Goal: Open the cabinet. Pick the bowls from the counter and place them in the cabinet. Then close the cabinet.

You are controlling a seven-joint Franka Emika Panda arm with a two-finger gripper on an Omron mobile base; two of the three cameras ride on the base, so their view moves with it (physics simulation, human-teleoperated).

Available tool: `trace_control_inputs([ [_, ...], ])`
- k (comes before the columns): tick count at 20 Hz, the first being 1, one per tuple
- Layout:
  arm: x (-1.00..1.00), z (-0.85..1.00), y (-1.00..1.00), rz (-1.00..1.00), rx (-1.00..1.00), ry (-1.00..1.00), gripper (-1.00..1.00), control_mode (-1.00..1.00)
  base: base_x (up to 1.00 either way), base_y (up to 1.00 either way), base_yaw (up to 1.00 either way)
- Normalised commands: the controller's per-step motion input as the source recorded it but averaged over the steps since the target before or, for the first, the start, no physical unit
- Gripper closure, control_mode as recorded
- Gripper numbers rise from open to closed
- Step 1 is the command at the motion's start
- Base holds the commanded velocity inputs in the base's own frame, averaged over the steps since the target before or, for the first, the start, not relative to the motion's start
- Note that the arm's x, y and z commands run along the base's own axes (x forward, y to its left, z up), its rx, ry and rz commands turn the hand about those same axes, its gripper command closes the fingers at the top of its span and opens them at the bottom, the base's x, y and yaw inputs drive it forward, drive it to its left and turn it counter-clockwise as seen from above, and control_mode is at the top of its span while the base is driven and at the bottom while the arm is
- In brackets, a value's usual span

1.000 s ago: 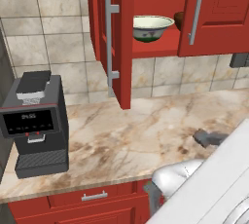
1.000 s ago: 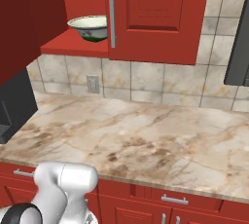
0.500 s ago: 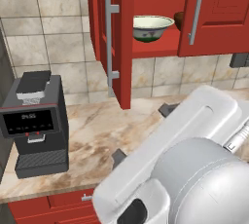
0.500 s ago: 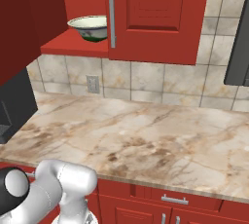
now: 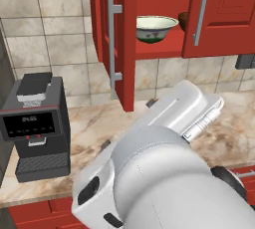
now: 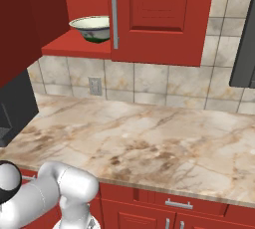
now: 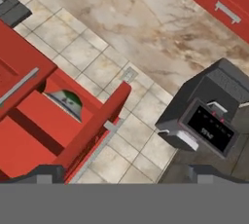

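Cabinet [image 5: 149,19]: red, on the wall above the table; left door [image 5: 117,39] swung out toward the cameras, right door [image 5: 221,14] shut flat, each with a long grey bar handle.
Shelf [image 6: 77,49]: red, exposed behind the open door, carrying both bowls.
Cream bowl [image 5: 157,28]: upright on the shelf, pale rim, dark green band on its outer wall; seen from the right base view [image 6: 92,28] just left of the shut door's handle; in the hand view [image 7: 65,102] clear of the shut door.
Brown bowl [image 5: 183,20]: dark, on the shelf just beside the cream one, mostly hidden behind the edge of the shut door.
Table [image 6: 149,143]: beige marble slab with brown veining, running along the tiled wall.
Coffee machine [image 5: 37,126]: black, standing at the left end of the table, well apart from the cabinet opening.
Pincer [image 7: 124,172]: spread wide, nothing between its two dark tips at the bottom of the hand view; pointed toward the open door, the tiled wall and the coffee machine, touching none of them.
Arm [image 5: 164,173]: white, bulking large in the lower middle of the left base view, blocking part of the table.
Base cabinets [image 6: 169,205]: red, with short grey handles, below the table edge.
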Motion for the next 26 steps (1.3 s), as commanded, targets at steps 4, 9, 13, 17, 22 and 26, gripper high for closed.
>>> trace_control_inputs([
  [4,0.54,-0.42,0.0,0.0,0.0,-0.3,-1.0,-1.0,0.0,0.0,0.0],
  [9,0.65,-0.39,-0.11,0.0,0.0,-0.34,-1.0,-1.0,0.0,0.0,0.0],
  [13,0.81,-0.36,-0.06,0.0,0.0,-0.29,-1.0,-1.0,0.0,0.0,0.0],
  [17,0.9,-0.42,-0.12,0.05,0.0,-0.29,-1.0,-1.0,0.0,0.0,0.0],
  [22,0.91,-0.52,-0.47,0.2,0.0,-0.3,-1.0,-1.0,0.0,0.0,0.0],
  [26,0.86,-0.29,-0.36,0.16,0.0,-0.17,-1.0,-1.0,0.0,0.0,0.0],
])
